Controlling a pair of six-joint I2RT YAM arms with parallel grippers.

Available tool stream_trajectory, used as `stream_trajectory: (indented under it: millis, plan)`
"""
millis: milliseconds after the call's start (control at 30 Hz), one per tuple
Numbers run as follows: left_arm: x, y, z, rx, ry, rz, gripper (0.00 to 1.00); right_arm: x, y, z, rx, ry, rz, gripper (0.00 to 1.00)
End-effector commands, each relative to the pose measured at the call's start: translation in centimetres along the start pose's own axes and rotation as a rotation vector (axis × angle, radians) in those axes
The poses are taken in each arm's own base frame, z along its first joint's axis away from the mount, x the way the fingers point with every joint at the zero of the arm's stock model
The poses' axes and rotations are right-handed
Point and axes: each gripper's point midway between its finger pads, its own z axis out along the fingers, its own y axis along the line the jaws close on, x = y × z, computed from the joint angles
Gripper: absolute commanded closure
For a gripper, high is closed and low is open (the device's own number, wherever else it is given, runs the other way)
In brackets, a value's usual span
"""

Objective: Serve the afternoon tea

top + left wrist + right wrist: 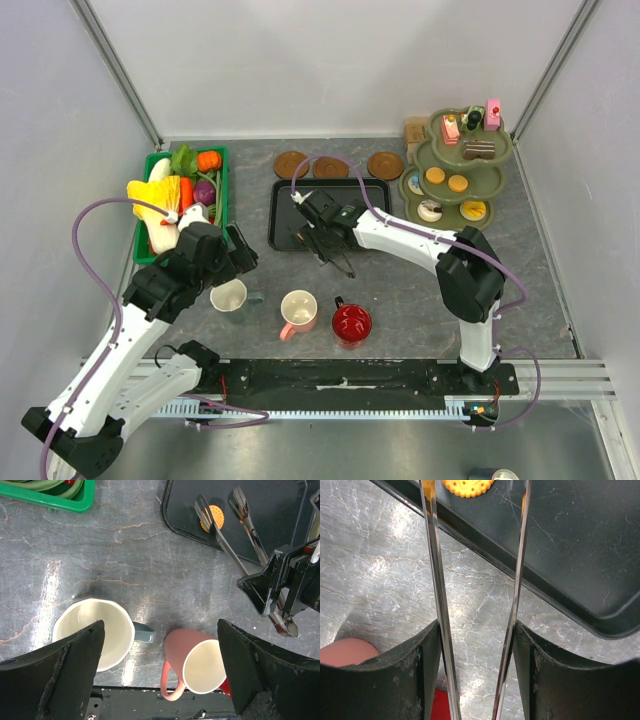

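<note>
The left gripper is positioned fully released above the whitish mug and pink mug — rigid, probably smooth, best gripped across the rim. At 12 o'clock, the metal tongs are clamped in the right gripper, tips at the orange biscuit on the black tray — light, easily skidded.

The grey marbled table carries a green crate at the far left, a black tray in the middle with three brown coasters just behind it, and a tiered stand at the far right. Nearer the arms stand three cups (all mouth-up): a whitish mug, a pink mug and a red mug.
</note>
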Motion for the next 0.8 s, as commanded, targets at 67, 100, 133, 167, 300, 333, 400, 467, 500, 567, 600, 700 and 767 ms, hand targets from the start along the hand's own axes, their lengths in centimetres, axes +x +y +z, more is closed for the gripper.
stream_trajectory:
  millis: [67,100,133,167,300,333,400,467,500,567,600,700,767]
  plan:
    - [-0.2,0.2,-0.2,0.003,-0.023,-0.026,0.01,-1.4,0.2,-2.4,-0.011,-0.051,0.026,0.37]
    - [-0.2,0.2,-0.2,0.002,-0.022,-0.025,0.01,-1.5,0.2,-2.5,-0.015,-0.050,0.030,0.37]
    - [-0.2,0.2,-0.2,0.003,-0.022,-0.023,0.01,-1.4,0.4,-2.6,-0.027,-0.049,0.029,0.37]
    - [-0.1,0.3,-0.2,0.000,-0.020,-0.023,0.01,-1.4,0.5,-2.8,-0.037,-0.050,0.029,0.37]
    - [0.0,0.3,-0.2,0.005,-0.022,-0.024,0.01,-1.3,0.3,-3.2,-0.033,-0.047,0.030,0.37]
    - [-0.1,0.3,-0.2,0.008,-0.025,-0.027,0.01,-1.3,0.3,-3.4,-0.032,-0.048,0.033,0.37]
    - [0.0,0.3,-0.2,0.014,-0.027,-0.027,0.01,-1.1,0.2,-3.4,-0.027,-0.038,0.037,0.37]
    - [0.1,0.3,-0.2,0.016,-0.025,-0.026,0.01,-0.9,0.1,-3.4,-0.024,-0.032,0.036,0.37]
    - [0.2,0.5,0.0,0.011,-0.026,-0.026,0.01,-0.7,0.1,-3.3,-0.022,-0.025,0.037,0.37]
    - [0.3,0.5,0.0,0.009,-0.024,-0.025,0.01,-0.8,0.2,-3.3,-0.023,-0.022,0.039,0.38]
    - [0.3,0.6,0.1,0.005,-0.021,-0.022,0.01,-0.8,0.2,-3.3,-0.022,-0.017,0.040,0.38]
    - [0.4,0.6,0.2,0.002,-0.018,-0.017,0.01,-0.8,0.2,-3.1,-0.018,-0.015,0.041,0.38]
    - [0.5,0.7,0.3,0.001,-0.017,-0.016,0.01,-0.7,0.4,-2.6,-0.024,-0.003,0.039,0.39]
